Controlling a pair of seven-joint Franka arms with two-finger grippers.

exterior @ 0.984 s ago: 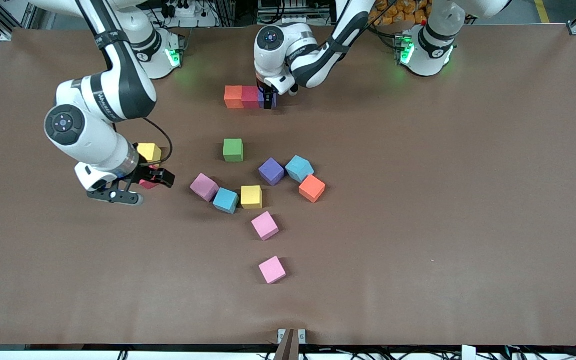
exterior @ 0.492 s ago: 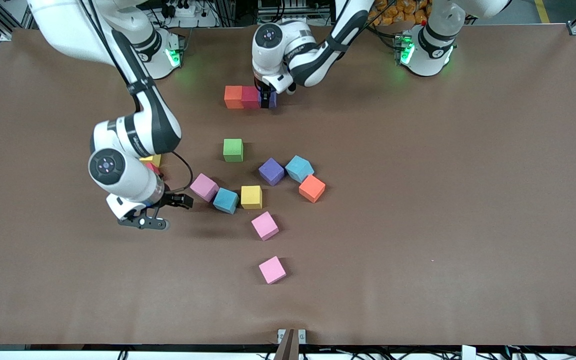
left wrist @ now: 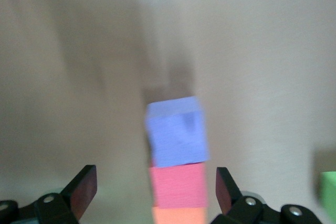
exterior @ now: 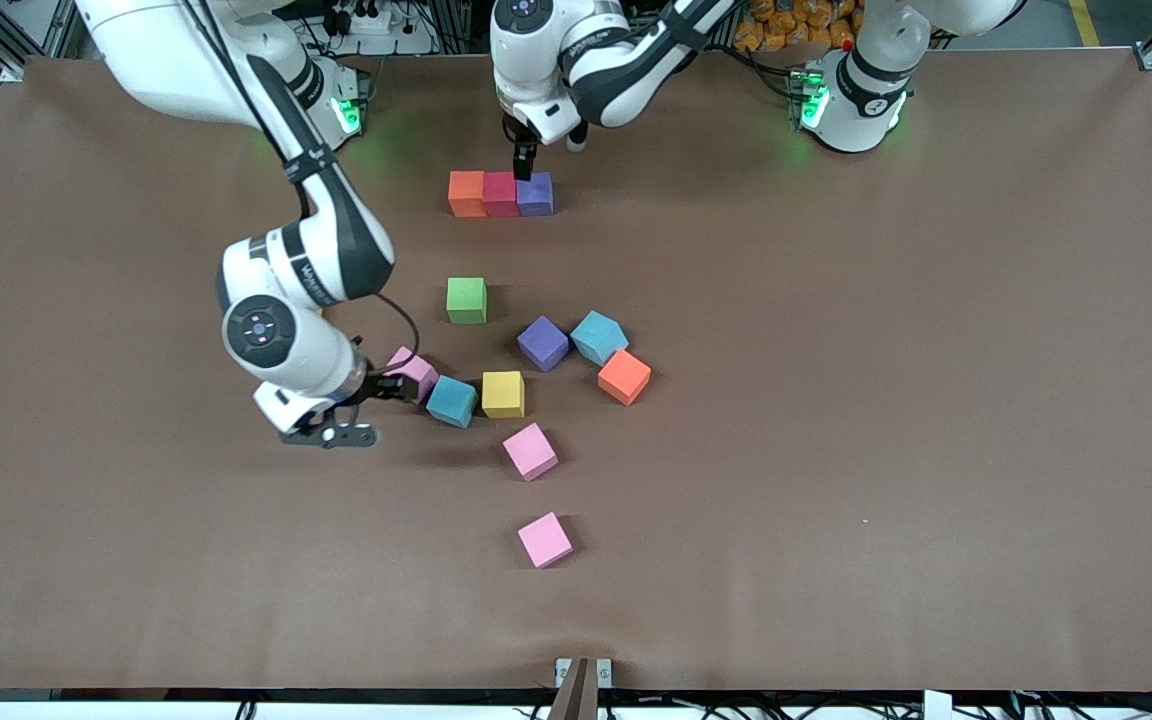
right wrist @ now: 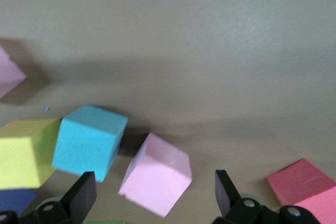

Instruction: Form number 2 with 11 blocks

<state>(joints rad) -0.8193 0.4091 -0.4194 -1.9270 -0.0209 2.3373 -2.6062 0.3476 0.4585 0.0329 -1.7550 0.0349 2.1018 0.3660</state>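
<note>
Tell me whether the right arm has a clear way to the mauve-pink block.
Probably yes: the open right gripper hovers right at the mauve-pink block, nothing between; the light blue block sits close beside it.

You are seeing a row of three touching blocks [exterior: 500, 194] lying farther from the front camera than the loose blocks [exterior: 526, 372] clustering mid-table.

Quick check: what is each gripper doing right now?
Left gripper: open, empty, above the purple foam cube.
Right gripper: open, empty, over the mauve-pink foam cube.
</note>
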